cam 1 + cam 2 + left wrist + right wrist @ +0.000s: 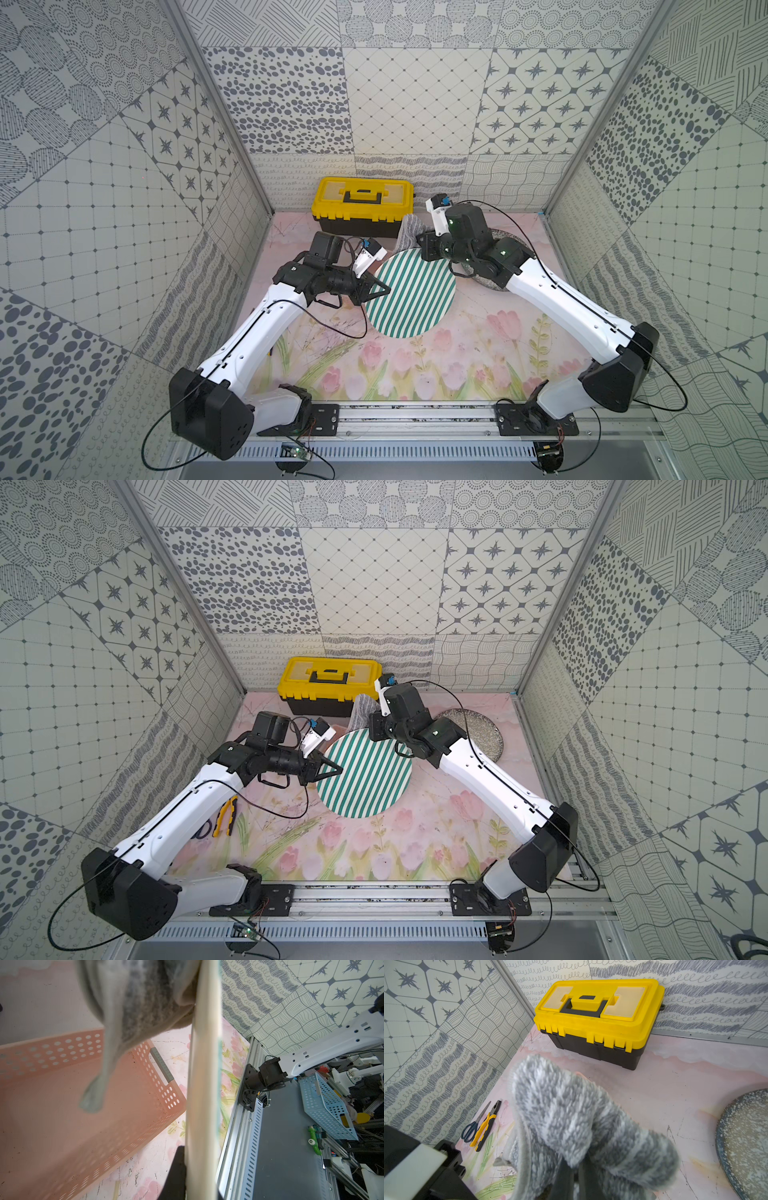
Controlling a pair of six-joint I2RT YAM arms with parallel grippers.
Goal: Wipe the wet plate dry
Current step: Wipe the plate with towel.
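Plate [411, 295] edge between left fingers [176, 1169]

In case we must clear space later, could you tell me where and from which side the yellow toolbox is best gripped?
Probably the black handle centred on the toolbox lid, approached from above: the box stands upright, shut, near the wall. The handle lies flat in its recess, so it needs lifting first.
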